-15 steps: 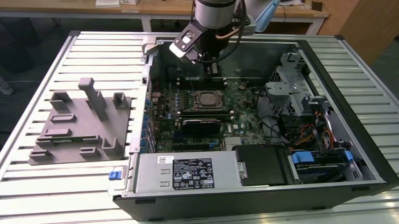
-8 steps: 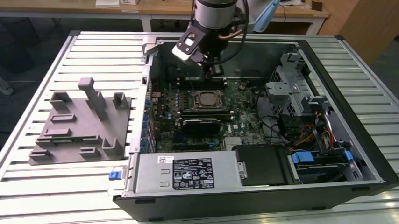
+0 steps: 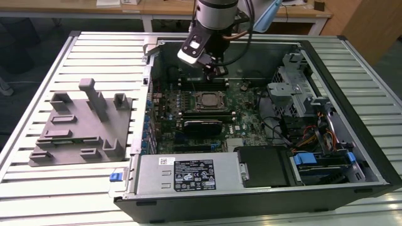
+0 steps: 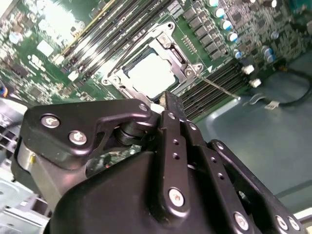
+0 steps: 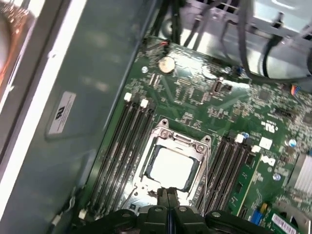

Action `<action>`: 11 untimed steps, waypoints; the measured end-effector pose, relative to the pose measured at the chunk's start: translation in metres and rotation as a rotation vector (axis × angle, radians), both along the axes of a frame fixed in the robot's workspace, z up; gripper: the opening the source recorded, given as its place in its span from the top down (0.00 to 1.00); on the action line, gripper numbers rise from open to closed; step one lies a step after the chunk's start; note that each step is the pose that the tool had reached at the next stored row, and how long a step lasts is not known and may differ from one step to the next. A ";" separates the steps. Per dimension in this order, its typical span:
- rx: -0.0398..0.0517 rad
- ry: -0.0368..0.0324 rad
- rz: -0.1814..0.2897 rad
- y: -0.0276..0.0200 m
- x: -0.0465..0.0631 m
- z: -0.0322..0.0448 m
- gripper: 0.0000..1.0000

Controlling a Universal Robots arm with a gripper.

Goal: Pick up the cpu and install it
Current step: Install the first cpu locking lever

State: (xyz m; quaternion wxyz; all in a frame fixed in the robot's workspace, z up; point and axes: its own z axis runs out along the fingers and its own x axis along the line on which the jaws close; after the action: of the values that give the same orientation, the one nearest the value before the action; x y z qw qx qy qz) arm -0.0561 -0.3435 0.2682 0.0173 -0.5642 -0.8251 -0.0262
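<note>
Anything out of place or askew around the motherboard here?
Nothing spilled or damaged. The cpu lies flat and square in its socket. The socket's wire lever juts out sideways, seemingly unlatched. The tool hangs shut above it, holding nothing.

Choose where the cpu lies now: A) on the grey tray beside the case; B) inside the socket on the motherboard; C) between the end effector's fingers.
B: in both wrist views the pale cpu lies inside the socket frame, apart from the end effector.
</note>
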 end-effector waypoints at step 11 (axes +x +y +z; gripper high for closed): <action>0.0000 0.0000 0.127 0.0000 -0.002 -0.0003 0.89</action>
State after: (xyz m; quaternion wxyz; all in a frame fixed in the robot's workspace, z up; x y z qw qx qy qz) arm -0.0580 -0.3435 0.2679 0.0189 -0.5108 -0.8591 -0.0251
